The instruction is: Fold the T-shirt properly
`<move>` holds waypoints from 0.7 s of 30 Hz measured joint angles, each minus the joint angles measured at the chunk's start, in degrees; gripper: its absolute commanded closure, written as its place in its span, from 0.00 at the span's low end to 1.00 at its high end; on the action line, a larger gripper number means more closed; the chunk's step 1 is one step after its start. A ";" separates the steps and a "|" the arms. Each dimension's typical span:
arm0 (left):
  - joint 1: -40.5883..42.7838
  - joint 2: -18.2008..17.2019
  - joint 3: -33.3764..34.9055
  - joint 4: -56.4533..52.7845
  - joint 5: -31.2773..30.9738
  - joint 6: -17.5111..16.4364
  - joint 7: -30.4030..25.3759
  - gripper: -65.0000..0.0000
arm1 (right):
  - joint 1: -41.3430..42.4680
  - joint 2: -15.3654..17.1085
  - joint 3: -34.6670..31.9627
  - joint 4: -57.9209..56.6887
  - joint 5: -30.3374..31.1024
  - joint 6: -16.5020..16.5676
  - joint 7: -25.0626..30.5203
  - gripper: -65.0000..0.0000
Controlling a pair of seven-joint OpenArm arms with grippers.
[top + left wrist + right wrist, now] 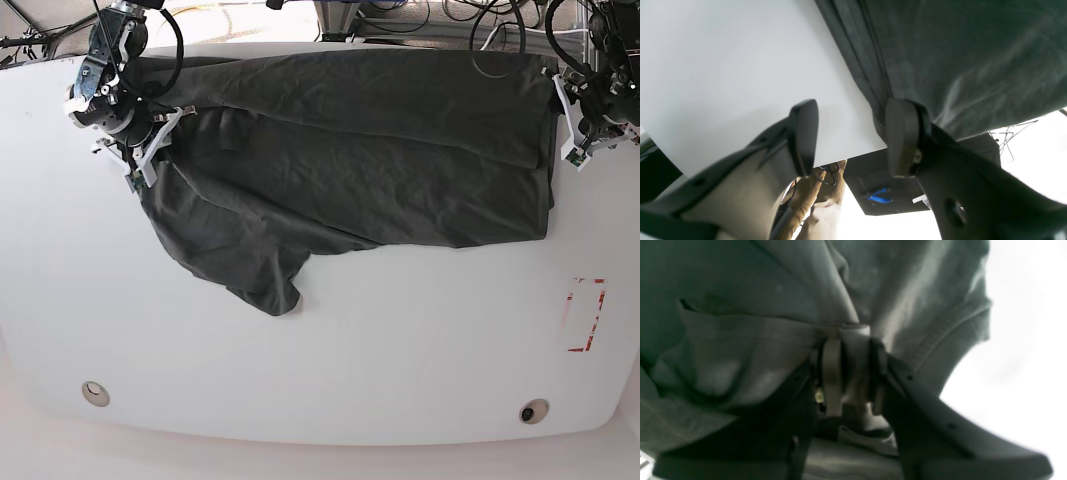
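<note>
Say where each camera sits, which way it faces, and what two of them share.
Left wrist: behind the open left gripper, facing the table edge and T-shirt hem.
Right wrist: behind the right gripper, facing bunched shirt cloth pinched between its fingers.
Base: overhead, looking down on table, shirt, both arms.
Shared: all three show the shirt.

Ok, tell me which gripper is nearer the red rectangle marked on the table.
Left. The left gripper sits at the T-shirt's edge, directly behind the red rectangle; the right gripper is across the table, pinching the shirt's opposite end.
</note>
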 measured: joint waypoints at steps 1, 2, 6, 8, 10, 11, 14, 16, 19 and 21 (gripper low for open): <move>-0.02 0.00 0.00 0.00 0.00 0.00 0.00 0.53 | 0.02 0.00 0.00 0.00 0.00 0.00 0.00 1.00; 0.00 0.02 0.00 0.00 0.00 0.00 0.00 0.53 | 0.07 0.00 0.00 0.00 0.00 0.00 0.00 1.00; -0.02 0.02 0.00 0.00 0.00 0.00 0.00 0.53 | 0.07 0.00 0.02 0.00 -0.02 0.00 0.00 1.00; -0.02 0.02 0.00 0.00 0.02 0.00 0.00 0.53 | 0.04 0.00 0.02 0.02 -0.02 0.00 0.00 1.00; 0.00 0.02 0.00 0.00 0.00 0.00 0.00 0.53 | 0.02 -0.04 0.13 0.55 -0.20 0.00 -0.22 1.00; 0.00 0.00 0.00 0.00 0.02 0.00 0.02 0.53 | -0.02 -0.09 0.17 0.94 -0.20 0.04 -0.31 1.00; -0.02 0.02 0.00 0.00 0.00 0.00 0.00 0.53 | -0.50 -0.07 0.31 2.89 -0.20 0.04 -0.37 1.00; -0.02 0.00 0.00 0.00 0.02 0.00 0.00 0.53 | -0.92 -0.11 0.31 4.70 -0.15 0.04 -0.42 1.00; 0.00 0.02 0.00 0.00 0.02 0.00 0.00 0.53 | -1.53 -0.13 0.28 7.48 -0.04 0.04 -0.61 1.00; -0.02 0.00 0.00 0.00 0.04 0.00 0.02 0.53 | -1.68 -0.11 0.28 9.14 0.00 0.04 -0.83 1.00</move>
